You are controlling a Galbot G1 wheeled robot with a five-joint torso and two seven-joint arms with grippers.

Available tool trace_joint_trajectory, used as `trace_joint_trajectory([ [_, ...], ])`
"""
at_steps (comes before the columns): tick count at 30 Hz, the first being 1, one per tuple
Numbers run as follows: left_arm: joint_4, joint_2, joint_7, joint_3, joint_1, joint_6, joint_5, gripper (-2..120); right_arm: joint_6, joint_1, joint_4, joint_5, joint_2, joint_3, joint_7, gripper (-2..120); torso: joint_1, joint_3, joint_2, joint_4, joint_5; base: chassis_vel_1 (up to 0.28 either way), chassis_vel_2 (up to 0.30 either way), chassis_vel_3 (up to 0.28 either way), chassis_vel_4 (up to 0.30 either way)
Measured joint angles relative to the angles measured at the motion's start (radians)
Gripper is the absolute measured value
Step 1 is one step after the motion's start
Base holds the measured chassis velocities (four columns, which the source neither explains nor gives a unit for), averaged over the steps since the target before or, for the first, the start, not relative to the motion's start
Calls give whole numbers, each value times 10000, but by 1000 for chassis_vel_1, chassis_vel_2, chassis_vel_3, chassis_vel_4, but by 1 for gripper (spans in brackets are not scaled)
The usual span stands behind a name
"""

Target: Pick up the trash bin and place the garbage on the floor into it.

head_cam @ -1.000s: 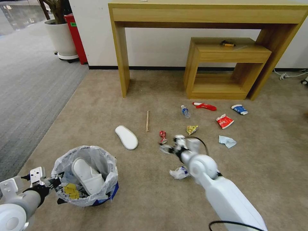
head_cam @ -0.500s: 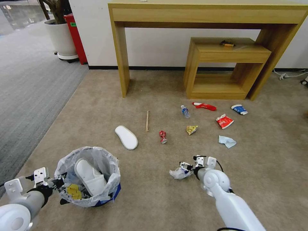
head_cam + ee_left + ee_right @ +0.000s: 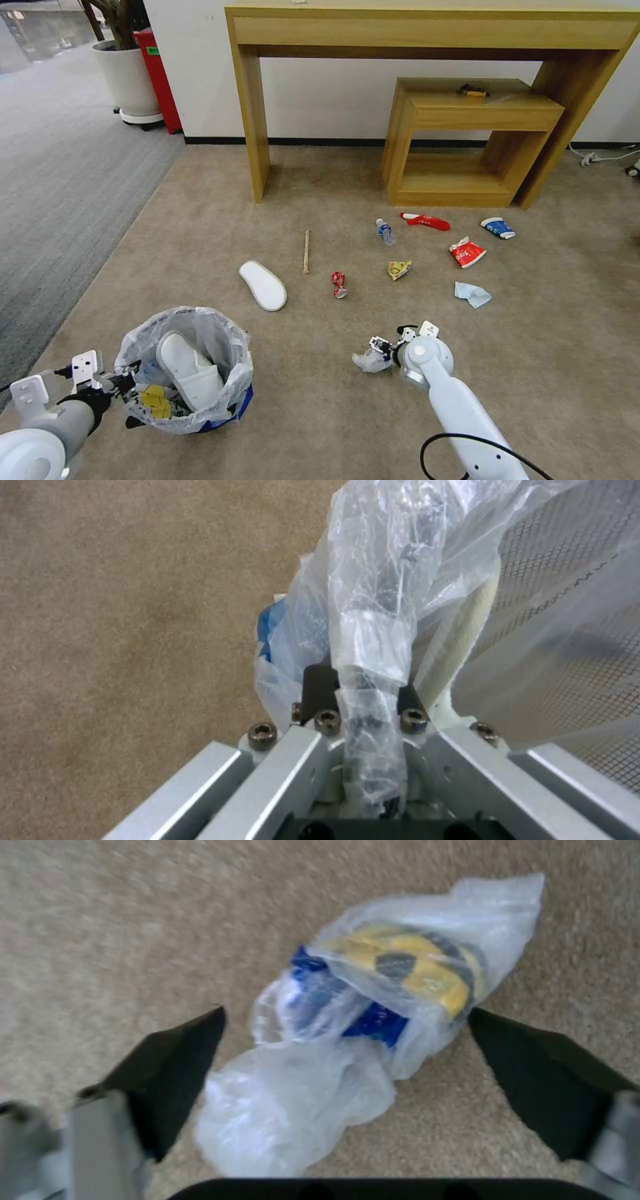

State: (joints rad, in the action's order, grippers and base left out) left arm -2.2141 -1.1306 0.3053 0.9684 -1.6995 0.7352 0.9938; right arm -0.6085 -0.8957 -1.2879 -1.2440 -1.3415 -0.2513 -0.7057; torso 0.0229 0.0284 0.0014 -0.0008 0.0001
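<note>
Bin rim pinched

I see my left gripper (image 3: 363, 700) clamped on the bag (image 3: 373, 630) where it folds over the bin (image 3: 567, 630) rim. Mesh wall shows through plastic; blue base (image 3: 270, 627) above tan carpet (image 3: 120, 630).

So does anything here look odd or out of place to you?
Yes: litter is strewn over the floor, including a lone white slipper whose apparent mate sits in the trash bin. The left gripper grips the bin's rim, and the right gripper straddles a crumpled plastic bag, jaws open.
</note>
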Motion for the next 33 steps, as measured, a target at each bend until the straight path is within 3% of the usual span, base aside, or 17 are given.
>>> trace_joint_trajectory([
  [7,-104,-23,28,2,-65,1,-7,0,105,4,269,620,-45,81,388,68,0,-1,0,0,0,0,0,0,0],
  [9,-110,-32,22,18,-81,1,-9,0,202,-58,328,1282,-47,153,761,56,0,-1,0,0,0,0,0,0,0],
  [14,-110,-43,7,24,-90,1,-9,0,279,-125,350,1852,-46,212,1110,45,1,0,0,0,0,0,0,0,0],
  [15,-110,-45,-5,37,-90,2,-9,0,369,-201,342,2328,-31,262,1416,36,0,0,0,0,0,0,0,0,0],
  [18,-110,-45,-18,50,-96,1,-9,0,545,-294,279,3018,16,276,1960,26,0,0,0,0,2,0,0,0,0],
  [20,-122,-46,-29,57,-106,1,-3,0,866,-418,71,3933,133,273,2765,14,0,0,0,0,1,0,0,0,0],
  [21,-122,-46,-29,57,-106,1,-3,0,866,-418,71,3933,133,273,2765,14,0,0,0,0,1,0,0,0,0],
  [23,-159,-59,-42,58,-120,2,7,0,1379,-589,-370,5037,331,250,4035,4,0,-1,0,0,2,0,0,0,0],
  [25,-168,-63,-48,60,-129,1,12,0,1548,-633,-522,5431,413,235,4485,1,0,0,1,0,2,0,0,0,0],
  [27,-178,-73,-69,63,-151,2,15,0,2169,-710,-1119,6749,814,211,6081,0,0,0,0,-2,1,0,0,0,0],
  [33,-203,-81,-98,88,-169,2,4,0,3086,-443,-2099,7283,1511,586,7665,0,0,0,0,-1,2,0,0,0,0],
])
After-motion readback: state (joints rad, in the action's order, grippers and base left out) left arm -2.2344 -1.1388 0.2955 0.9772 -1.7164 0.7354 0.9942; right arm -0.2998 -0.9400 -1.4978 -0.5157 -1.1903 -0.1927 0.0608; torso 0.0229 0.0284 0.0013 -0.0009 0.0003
